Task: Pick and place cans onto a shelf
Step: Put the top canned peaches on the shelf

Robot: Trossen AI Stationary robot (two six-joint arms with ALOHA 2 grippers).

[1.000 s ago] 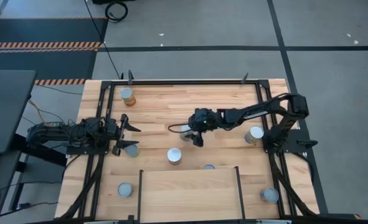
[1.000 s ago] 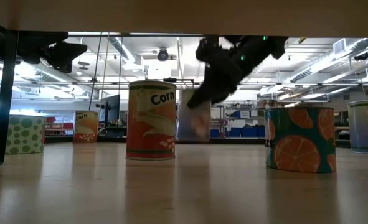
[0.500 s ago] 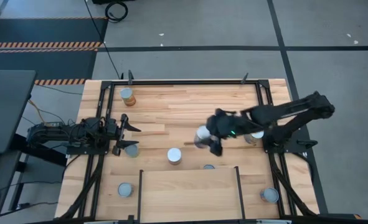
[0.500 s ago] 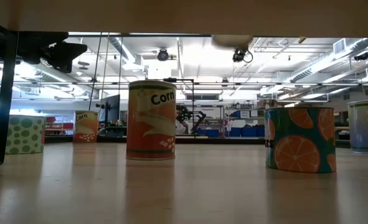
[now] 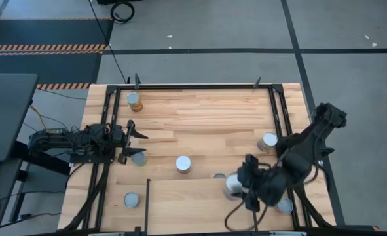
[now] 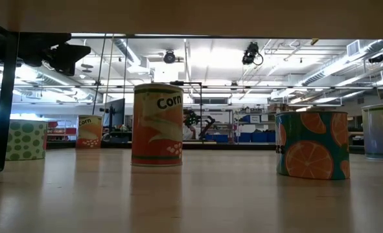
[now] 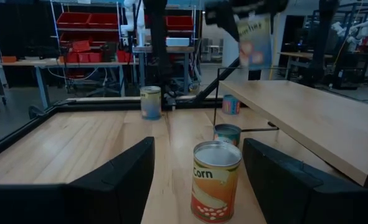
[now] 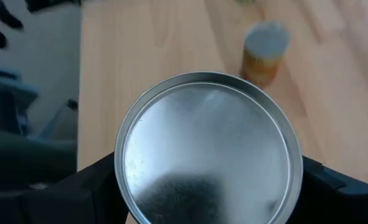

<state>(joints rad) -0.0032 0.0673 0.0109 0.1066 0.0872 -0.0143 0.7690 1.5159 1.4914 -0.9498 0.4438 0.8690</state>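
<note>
Since the earlier frame my right arm has swung from mid-table to the near right part of the table, and the right gripper [image 5: 240,187] now holds a can [image 5: 233,184] over the right side of the shelf [image 5: 186,203], beside its right rail. Its wrist camera looks straight down on that can's silver top [image 8: 208,149], with the dark fingers [image 8: 87,190] clamped against both sides (a blurry orange-sided can [image 8: 266,51] shows farther off).

My left arm waits at the table's left edge, the left gripper [image 5: 129,141] with its fingers apart and nothing between them. Its wrist view looks past them at the corn can [image 7: 215,180], which stands upright ahead of them on the table [image 5: 200,111].

From above I count other cans standing well apart: one at the far left corner [image 5: 133,99], one just beside the left gripper [image 5: 138,158], one near the right edge [image 5: 268,140], one at near left [image 5: 131,199], and one partly hidden under my right arm [image 5: 285,206].
</note>
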